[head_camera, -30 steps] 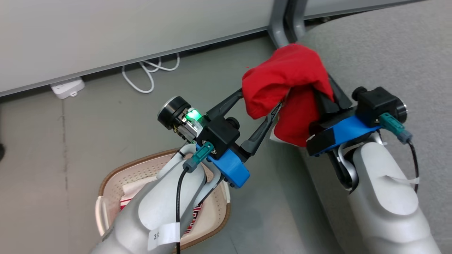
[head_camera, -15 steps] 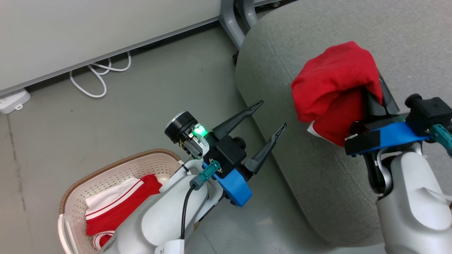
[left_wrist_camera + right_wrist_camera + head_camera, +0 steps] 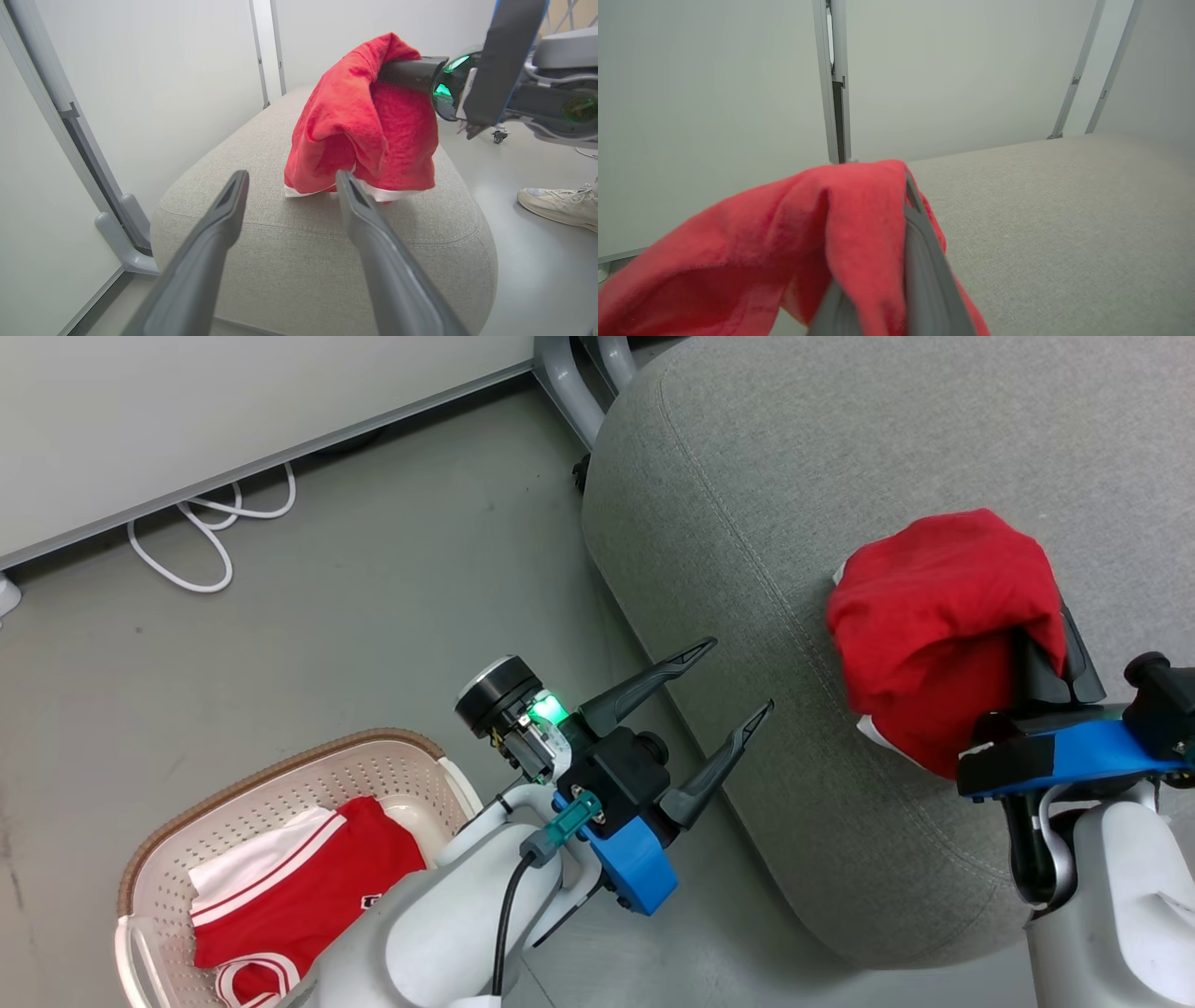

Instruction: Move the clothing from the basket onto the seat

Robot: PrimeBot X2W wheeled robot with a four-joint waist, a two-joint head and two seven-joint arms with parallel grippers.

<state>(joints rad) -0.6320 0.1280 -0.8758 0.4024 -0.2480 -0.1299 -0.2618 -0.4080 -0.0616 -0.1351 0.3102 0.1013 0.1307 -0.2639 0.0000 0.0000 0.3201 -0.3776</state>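
Observation:
My right gripper [image 3: 1047,658] is shut on a plain red garment [image 3: 934,625] that drapes over its fingers above the large grey seat [image 3: 794,476]. In the left wrist view the garment [image 3: 364,121] hangs with its white hem close to the seat [image 3: 280,261]; whether it touches I cannot tell. My left gripper [image 3: 742,675] stands open and empty by the seat's left edge, above the floor. The cream basket [image 3: 280,775] sits at the lower left and holds a red jersey with white stripe trim [image 3: 299,887]. My left arm hides part of the basket. The right wrist view shows red cloth [image 3: 784,242] over one finger [image 3: 920,242].
A white cable [image 3: 196,541] lies on the grey floor along the pale wall panel. Grey metal legs [image 3: 569,373] stand at the seat's far corner. A person's pale shoe [image 3: 556,205] rests on the floor beyond the seat.
The head camera has turned towards the seat. My right gripper has carried the red garment from the seat's corner to over its top. The left gripper now stands apart from the garment.

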